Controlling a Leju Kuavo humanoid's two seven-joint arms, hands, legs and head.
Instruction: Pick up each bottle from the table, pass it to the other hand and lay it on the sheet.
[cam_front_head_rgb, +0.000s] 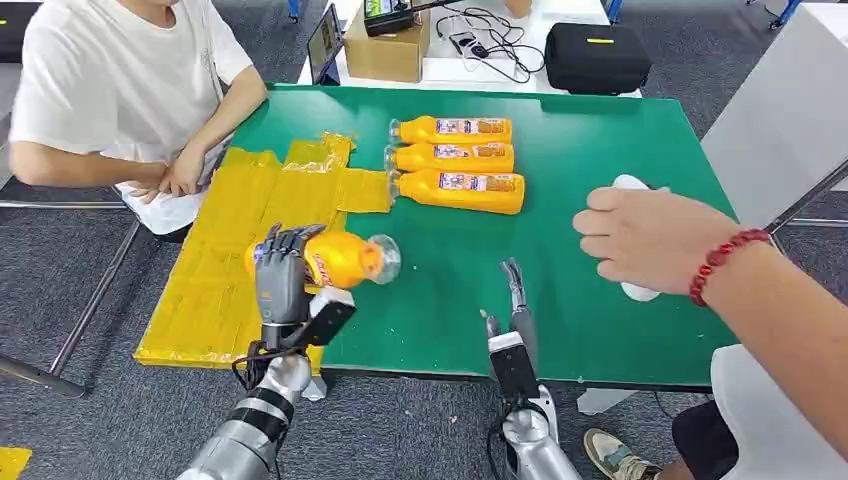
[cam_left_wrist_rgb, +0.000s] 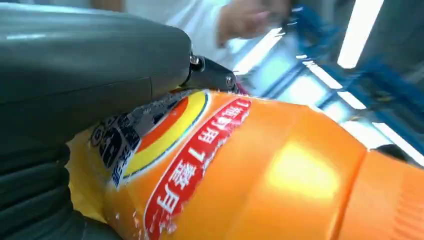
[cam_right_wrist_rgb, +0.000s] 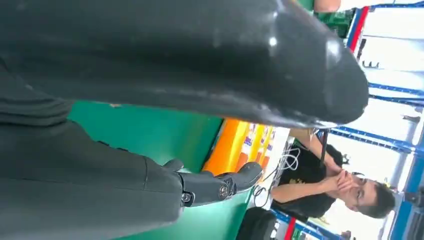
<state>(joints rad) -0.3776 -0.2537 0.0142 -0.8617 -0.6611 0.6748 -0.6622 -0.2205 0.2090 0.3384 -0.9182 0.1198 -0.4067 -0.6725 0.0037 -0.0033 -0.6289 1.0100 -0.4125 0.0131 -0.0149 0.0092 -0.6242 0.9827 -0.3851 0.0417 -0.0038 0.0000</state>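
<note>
Bottle (cam_front_head_rgb: 340, 259) sideways in left robot hand (cam_front_head_rgb: 280, 272), cap rightward

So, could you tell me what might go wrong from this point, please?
The left hand holds the bottle by its base end over the yellow sheet's edge; laid there, the round bottle might roll onto the green table. A person's hand reaches over the table close to the right hand, so a collision seems possible.

looks like an office or lab: grey carpet floor (cam_front_head_rgb: 420, 430), white desk (cam_front_head_rgb: 480, 72) with tangled cables (cam_front_head_rgb: 490, 35), cardboard box (cam_front_head_rgb: 385, 50)
</note>
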